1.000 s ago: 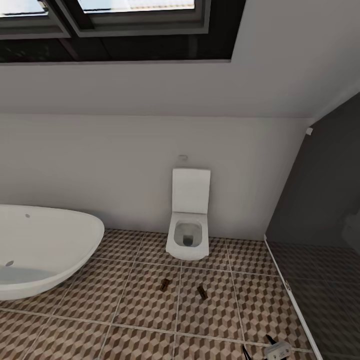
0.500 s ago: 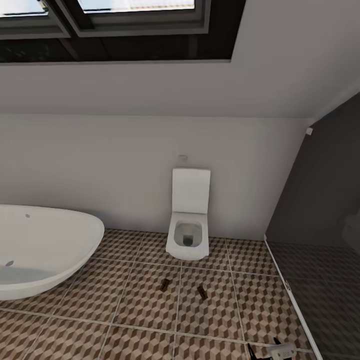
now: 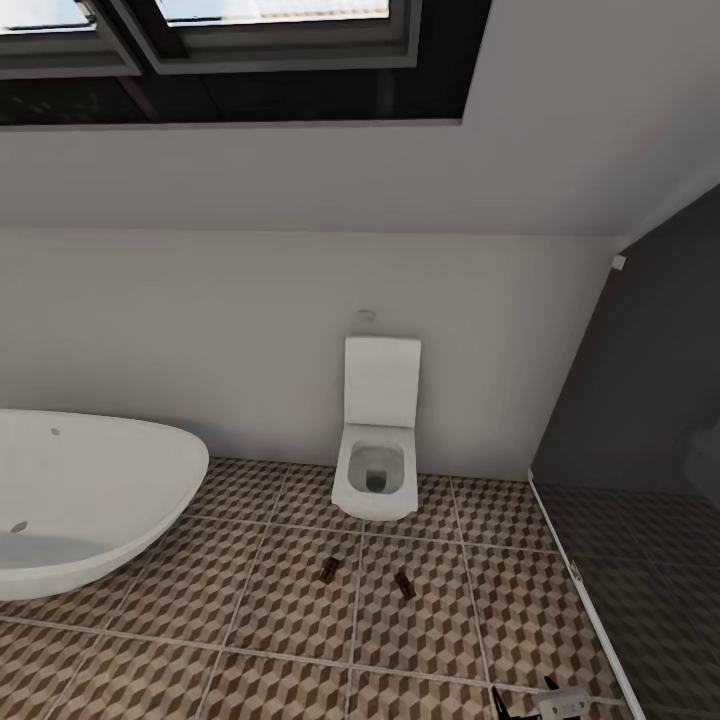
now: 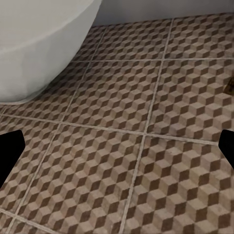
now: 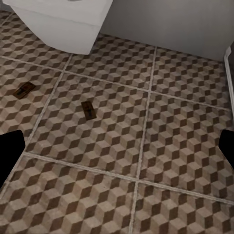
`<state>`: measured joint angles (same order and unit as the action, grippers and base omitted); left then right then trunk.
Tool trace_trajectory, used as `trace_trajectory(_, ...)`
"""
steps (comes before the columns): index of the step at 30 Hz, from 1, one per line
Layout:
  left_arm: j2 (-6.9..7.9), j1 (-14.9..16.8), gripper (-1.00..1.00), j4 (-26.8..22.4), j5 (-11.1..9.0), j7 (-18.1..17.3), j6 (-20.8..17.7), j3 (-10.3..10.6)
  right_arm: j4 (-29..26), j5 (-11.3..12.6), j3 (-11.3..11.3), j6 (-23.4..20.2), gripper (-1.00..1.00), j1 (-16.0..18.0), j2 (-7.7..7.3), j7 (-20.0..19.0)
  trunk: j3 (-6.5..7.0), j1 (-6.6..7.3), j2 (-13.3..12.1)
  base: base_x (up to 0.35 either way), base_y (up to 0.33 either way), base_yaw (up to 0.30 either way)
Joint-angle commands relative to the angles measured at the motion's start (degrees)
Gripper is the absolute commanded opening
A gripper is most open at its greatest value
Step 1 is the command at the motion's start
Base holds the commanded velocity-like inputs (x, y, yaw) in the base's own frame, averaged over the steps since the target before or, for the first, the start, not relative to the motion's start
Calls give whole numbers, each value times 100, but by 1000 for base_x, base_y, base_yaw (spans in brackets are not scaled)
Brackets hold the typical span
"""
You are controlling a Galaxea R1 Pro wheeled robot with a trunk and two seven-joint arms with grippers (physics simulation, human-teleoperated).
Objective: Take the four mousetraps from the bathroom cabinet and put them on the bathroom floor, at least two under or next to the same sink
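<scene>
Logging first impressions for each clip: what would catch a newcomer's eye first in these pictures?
Probably the white toilet against the far wall, with the big white bathtub to its left. Next comes the cube-patterned bathroom floor, where two small brown mousetraps lie apart just in front of the toilet. The right gripper peeks in at the head view's bottom edge.

Little of the robot shows: black fingertips (image 4: 10, 148) with blunt, angled ends on the left gripper (image 4: 117, 151), matching black tips on the right gripper (image 5: 117, 151), and a pale grey block with black parts.
</scene>
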<state>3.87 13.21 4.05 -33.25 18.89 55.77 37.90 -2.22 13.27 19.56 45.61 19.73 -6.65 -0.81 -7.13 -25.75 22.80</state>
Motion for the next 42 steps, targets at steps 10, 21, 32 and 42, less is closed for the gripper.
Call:
trace_trajectory(10,-7,6,100,14,-8,22,13,50,9,53,48,18,100,4,5,-7,-12,-3,12,0,0,0)
trace_trajectory(21,-9,6,100,11,-15,26,13,43,5,48,49,28,100,4,110,-7,-12,-3,12,0,0,0)
trace_trajectory(32,-9,6,100,13,-15,27,9,42,18,45,48,35,100,4,152,1,29,-3,12,0,0,40)
trace_trajectory(42,-9,6,100,11,-15,26,-45,43,20,44,48,36,100,3,155,2,107,-3,12,0,0,89)
